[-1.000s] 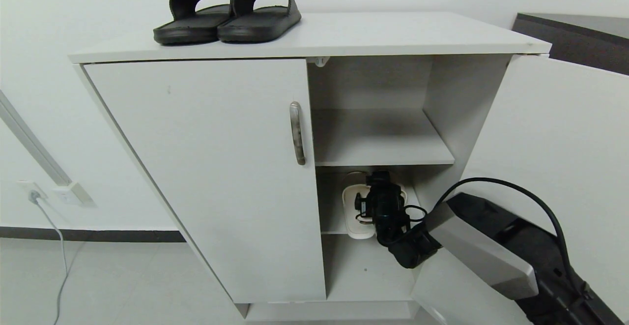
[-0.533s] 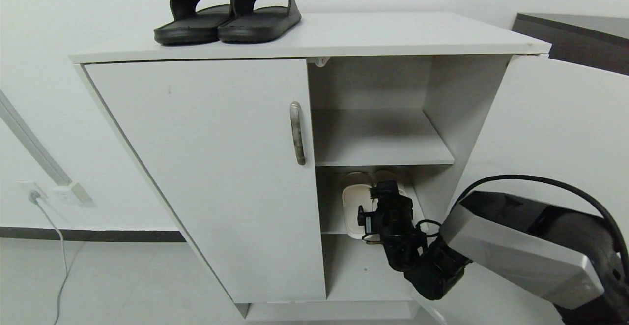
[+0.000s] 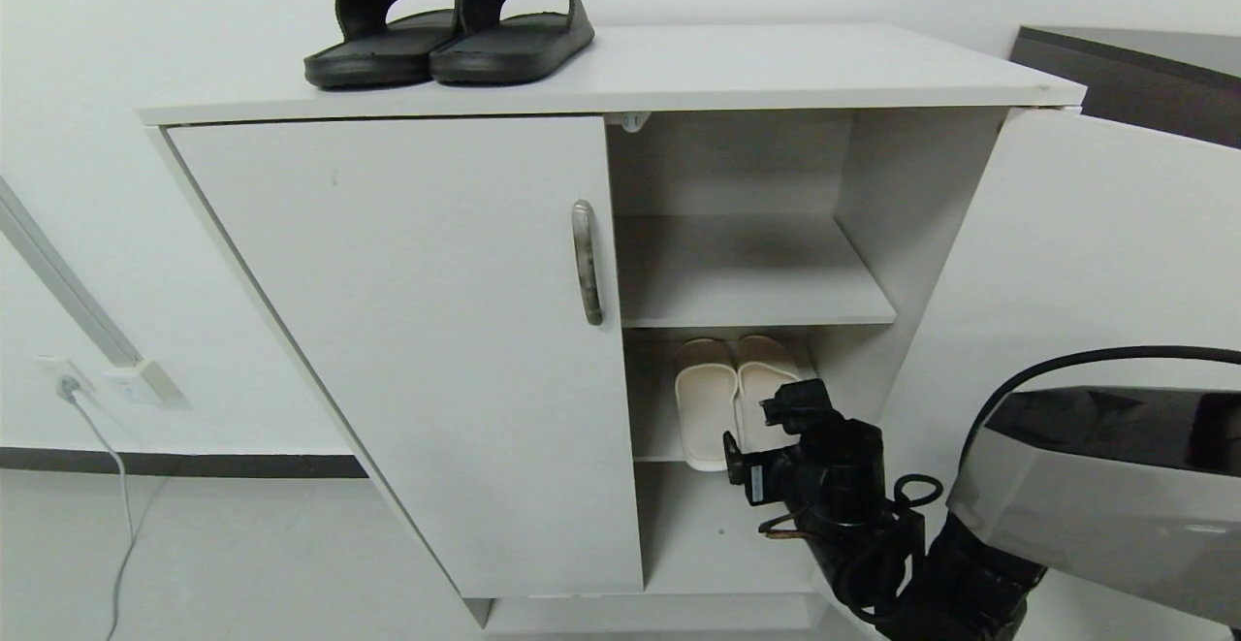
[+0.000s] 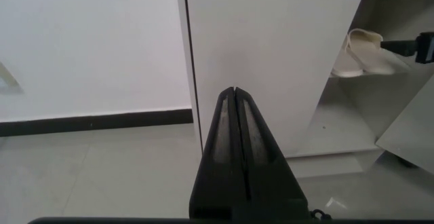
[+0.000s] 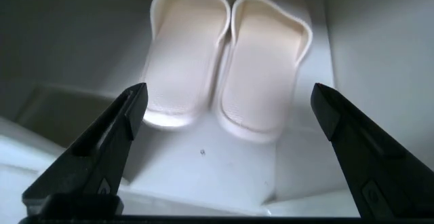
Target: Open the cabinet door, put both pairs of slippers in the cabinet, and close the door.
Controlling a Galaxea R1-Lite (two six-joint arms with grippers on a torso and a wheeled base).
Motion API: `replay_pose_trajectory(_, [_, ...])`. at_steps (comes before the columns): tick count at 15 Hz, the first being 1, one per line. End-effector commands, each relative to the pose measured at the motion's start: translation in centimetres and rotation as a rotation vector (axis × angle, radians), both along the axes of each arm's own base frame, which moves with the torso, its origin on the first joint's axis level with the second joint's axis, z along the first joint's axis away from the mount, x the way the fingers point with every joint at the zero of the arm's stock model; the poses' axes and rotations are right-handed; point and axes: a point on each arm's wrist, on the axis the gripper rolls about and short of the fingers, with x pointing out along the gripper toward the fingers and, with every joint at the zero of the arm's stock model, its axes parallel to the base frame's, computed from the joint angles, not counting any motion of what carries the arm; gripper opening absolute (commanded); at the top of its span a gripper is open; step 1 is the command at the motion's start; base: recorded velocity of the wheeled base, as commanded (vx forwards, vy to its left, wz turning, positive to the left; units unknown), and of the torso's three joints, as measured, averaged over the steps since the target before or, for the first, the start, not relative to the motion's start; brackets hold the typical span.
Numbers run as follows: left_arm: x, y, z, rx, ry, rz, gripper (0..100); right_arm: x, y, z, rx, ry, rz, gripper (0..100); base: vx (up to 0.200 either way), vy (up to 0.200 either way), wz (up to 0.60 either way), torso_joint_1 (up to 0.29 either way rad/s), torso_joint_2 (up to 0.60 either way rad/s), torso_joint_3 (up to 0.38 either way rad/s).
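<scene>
White slippers [image 3: 735, 397] lay on the lower shelf; black slippers [image 3: 451, 22] sat on the cabinet [image 3: 824, 64] top.
The right wrist view showed the right gripper [image 5: 227, 149] spread wide, clear of the white pair. The left wrist view showed the left gripper [image 4: 234, 98] pressed together near the shut left door [image 4: 271, 47].

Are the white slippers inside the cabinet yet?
Inside. The white slippers lie side by side on the lower shelf; the right claw is open.

White slippers [image 3: 706, 399] partly behind right pincer [image 3: 766, 425]; open door [image 3: 1086, 253] cut off at head view's edge.
</scene>
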Motion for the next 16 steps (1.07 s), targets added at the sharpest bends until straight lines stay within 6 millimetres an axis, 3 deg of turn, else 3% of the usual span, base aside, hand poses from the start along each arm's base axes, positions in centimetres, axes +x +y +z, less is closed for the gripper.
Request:
replay_pose_trajectory(1, [0.0,0.0,0.0,0.0,0.0,0.0,0,-0.9,-0.2,1.7,0.013,-0.028,0.021,100,0.0,0.0,0.0,0.0,0.0,0.0])
replay_pose_trajectory(3, [0.0,0.0,0.0,0.0,0.0,0.0,0,-1.0,-0.4,1.8,0.017,-0.028,0.02,100,0.0,0.0,0.0,0.0,0.0,0.0])
replay_pose_trajectory(12, [0.0,0.0,0.0,0.0,0.0,0.0,0,-1.4,-0.5,1.2,0.005,-0.009,0.021,100,-0.2,0.0,0.0,0.0,0.0,0.002])
replay_pose_trajectory(16, [0.0,0.0,0.0,0.0,0.0,0.0,0,-1.3,-0.3,0.0,-0.013,0.007,0.021,100,0.0,0.0,0.0,0.0,0.0,0.0])
